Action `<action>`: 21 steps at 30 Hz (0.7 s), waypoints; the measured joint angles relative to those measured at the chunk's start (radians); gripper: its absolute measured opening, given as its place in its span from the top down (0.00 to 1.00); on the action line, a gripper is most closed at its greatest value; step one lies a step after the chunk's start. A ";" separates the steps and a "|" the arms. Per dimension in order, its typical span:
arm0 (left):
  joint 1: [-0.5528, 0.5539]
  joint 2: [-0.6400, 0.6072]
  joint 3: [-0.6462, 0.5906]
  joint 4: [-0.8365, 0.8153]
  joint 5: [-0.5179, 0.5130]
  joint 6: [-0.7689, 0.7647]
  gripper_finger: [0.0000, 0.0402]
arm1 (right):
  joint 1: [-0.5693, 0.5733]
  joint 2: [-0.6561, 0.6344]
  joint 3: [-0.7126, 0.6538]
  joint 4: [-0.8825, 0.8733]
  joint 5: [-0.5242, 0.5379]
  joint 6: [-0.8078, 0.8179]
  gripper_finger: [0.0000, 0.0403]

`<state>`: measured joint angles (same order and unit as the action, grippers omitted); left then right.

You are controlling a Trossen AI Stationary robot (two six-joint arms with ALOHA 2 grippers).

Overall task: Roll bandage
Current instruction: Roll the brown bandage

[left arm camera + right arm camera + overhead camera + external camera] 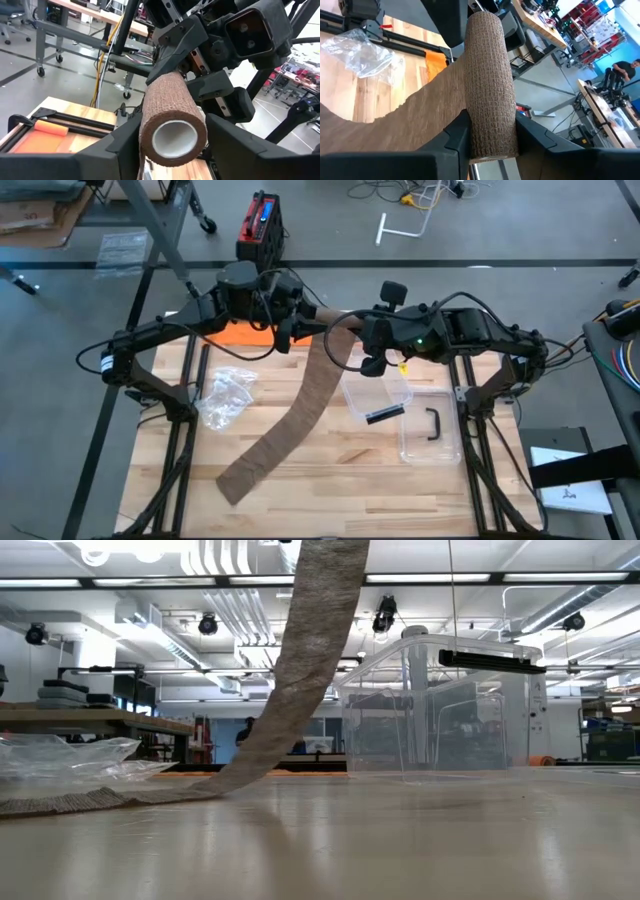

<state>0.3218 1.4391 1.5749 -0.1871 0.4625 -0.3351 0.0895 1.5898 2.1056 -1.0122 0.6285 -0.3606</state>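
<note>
A brown bandage roll (335,315) with a white core hangs high over the table's far middle, between my two grippers. Its loose strip (300,410) hangs from the roll down to the table, and the free end (235,480) lies flat near the front left. My right gripper (490,125) is shut on one end of the roll (487,75). My left gripper (173,122) is open, and its fingers stand close on either side of the roll's other end (172,135). In the low view only the strip (300,670) shows. My right gripper pinches the roll between its two fingers (457,135) at the roll's right end. It comes from the table's right side. The roll is lifted clear, with the strip hanging slack below it. My left gripper: I cannot tell whether its fingers touch the roll.
A clear plastic box (378,395) and its lid with a black handle (430,425) stand at the right. A crumpled clear bag (225,395) lies at the left. An orange piece (245,332) lies at the far edge under the left arm.
</note>
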 joint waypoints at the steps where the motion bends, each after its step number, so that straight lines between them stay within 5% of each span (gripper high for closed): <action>1: 0.000 0.000 0.000 0.000 0.000 0.000 0.52 | 0.000 0.000 0.000 0.000 0.000 -0.002 0.73; 12: 0.007 0.000 0.000 0.023 0.001 -0.016 0.56 | 0.000 0.000 0.000 0.005 0.002 -0.010 0.73; 21: 0.014 -0.002 0.000 0.027 0.003 -0.034 0.44 | 0.000 0.000 -0.001 -0.001 -0.004 -0.013 0.74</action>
<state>0.3359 1.4368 1.5747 -0.1606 0.4660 -0.3692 0.0891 1.5898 2.1048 -1.0130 0.6243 -0.3740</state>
